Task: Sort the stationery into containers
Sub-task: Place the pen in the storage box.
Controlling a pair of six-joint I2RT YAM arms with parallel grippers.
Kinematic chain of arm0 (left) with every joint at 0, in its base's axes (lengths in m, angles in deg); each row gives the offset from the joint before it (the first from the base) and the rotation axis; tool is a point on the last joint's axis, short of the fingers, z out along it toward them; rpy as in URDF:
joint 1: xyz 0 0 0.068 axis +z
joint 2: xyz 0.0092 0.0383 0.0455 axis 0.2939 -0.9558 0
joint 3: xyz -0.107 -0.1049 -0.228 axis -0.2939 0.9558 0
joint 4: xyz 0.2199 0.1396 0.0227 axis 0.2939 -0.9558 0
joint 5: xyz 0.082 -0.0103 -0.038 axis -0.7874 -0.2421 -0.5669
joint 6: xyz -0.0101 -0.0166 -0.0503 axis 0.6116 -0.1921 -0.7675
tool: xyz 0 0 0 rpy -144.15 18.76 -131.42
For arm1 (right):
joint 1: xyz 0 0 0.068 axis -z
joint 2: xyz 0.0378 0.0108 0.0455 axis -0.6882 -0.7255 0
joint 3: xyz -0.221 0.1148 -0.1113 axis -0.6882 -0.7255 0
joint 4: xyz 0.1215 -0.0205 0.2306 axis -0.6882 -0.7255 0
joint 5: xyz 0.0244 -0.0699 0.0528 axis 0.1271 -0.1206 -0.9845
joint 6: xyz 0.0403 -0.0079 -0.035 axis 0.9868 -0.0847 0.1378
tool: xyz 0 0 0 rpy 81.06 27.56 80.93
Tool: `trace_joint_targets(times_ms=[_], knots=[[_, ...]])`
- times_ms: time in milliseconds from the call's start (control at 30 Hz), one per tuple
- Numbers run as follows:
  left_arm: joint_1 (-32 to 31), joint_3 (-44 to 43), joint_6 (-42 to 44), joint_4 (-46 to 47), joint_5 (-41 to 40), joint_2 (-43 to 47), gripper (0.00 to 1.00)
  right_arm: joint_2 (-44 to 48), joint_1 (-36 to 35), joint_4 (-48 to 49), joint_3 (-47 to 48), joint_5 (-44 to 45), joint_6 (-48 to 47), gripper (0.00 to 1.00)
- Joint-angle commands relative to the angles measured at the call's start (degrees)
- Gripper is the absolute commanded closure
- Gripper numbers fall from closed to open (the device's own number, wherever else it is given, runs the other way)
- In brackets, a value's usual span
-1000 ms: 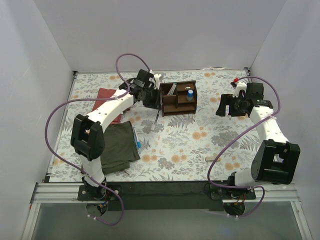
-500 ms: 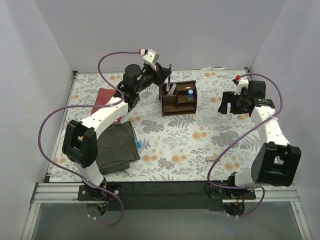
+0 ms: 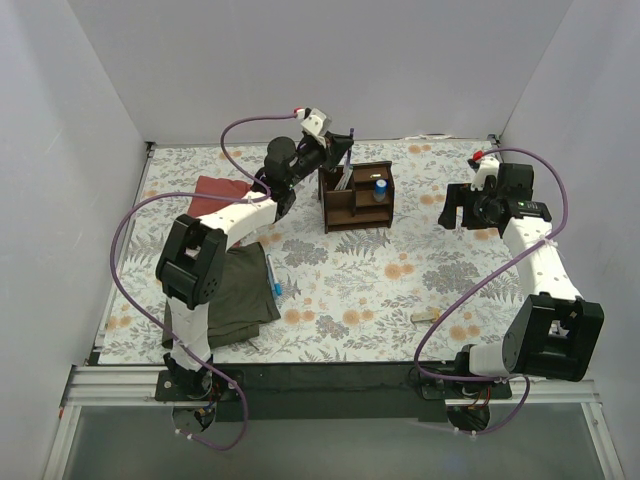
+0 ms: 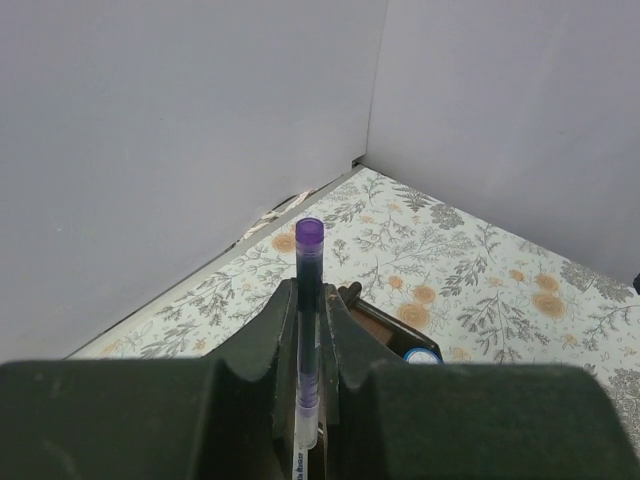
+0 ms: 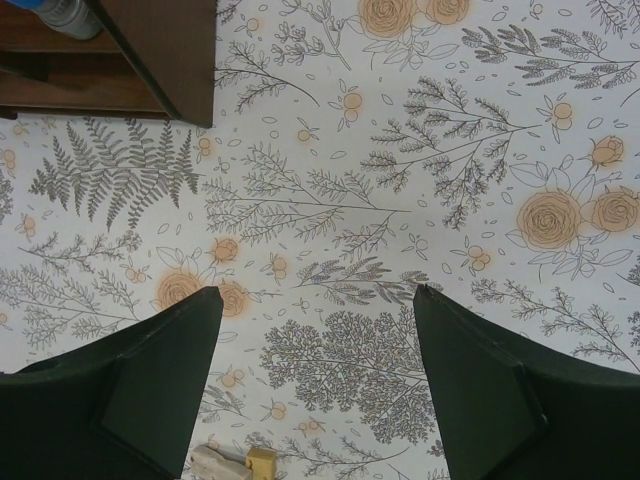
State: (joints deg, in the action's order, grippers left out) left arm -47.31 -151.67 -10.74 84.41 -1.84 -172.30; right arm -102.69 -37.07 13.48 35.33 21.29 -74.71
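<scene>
My left gripper is shut on a pen with a purple cap and holds it upright, in the air over the back left corner of the dark brown organiser. In the left wrist view the fingers clamp the pen's barrel, with the organiser's edge just beyond. The organiser holds a few pens and a blue-capped cylinder. A blue pen lies by the olive cloth. A beige eraser block lies front right. My right gripper is open and empty over the table, right of the organiser.
A red cloth and an olive cloth lie at the left. The right wrist view shows the organiser's corner, the cylinder and the eraser block near its left finger. White walls enclose the floral table.
My left gripper has risen further from beside the organiser with the pen in it and moved mainly back, over the organiser's back left corner. The right arm has barely moved.
</scene>
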Motion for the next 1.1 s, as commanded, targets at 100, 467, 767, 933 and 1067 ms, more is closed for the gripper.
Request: trace_joint_targets(times_ms=[100,467,767,933,1067], knots=[[0.1,-0.6,2.2,2.0,0.3,1.7,1.00,0.3,0.3,1.2,0.2,0.2,-0.4,0.14],[0.5,4.9,4.1,1.8,0.4,2.6,1.00,-2.0,0.4,1.4,1.7,-0.4,-0.4,0.14],[0.6,4.3,4.3,1.1,-0.7,1.0,1.00,-2.2,0.4,1.6,1.2,-0.3,-0.3,0.14],[0.6,3.8,4.2,0.1,-0.7,0.3,0.93,-1.9,0.4,1.8,0.7,-0.3,-0.3,0.14],[0.6,3.8,4.9,-0.9,-1.1,0.4,0.79,-1.7,0.4,1.9,0.6,-0.3,-0.2,0.14]])
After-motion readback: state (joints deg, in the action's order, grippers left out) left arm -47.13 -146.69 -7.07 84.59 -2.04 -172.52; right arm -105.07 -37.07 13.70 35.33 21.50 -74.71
